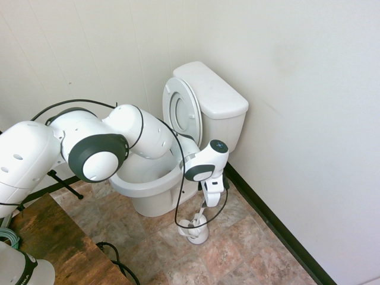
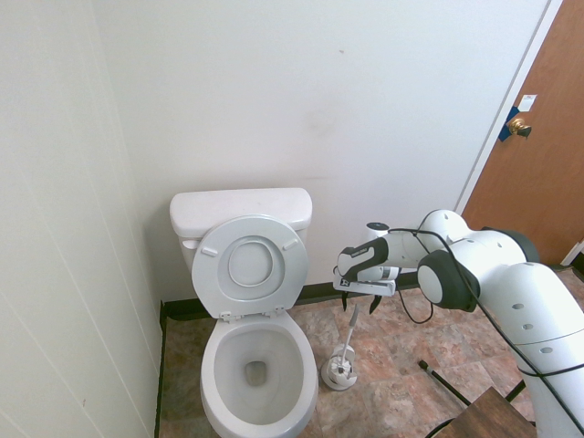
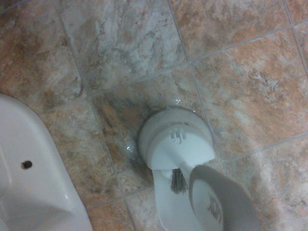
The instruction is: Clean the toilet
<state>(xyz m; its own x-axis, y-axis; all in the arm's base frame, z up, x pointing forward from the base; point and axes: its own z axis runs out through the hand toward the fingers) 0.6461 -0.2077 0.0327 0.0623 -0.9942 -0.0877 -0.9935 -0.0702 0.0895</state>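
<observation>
A small bathroom: a white toilet (image 2: 251, 347) against plain walls, stone-look floor tiles (image 2: 401, 365), a wooden door (image 2: 538, 164).

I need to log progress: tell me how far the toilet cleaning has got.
Done: the toilet lid stands open, bowl exposed. In hand: the open gripper points down just above the brush handle, nothing gripped yet; the brush sits in its holder on the floor beside the bowl. Left: grasp the brush, lift it out, scrub the bowl. No scrubbing has visibly begun.
</observation>
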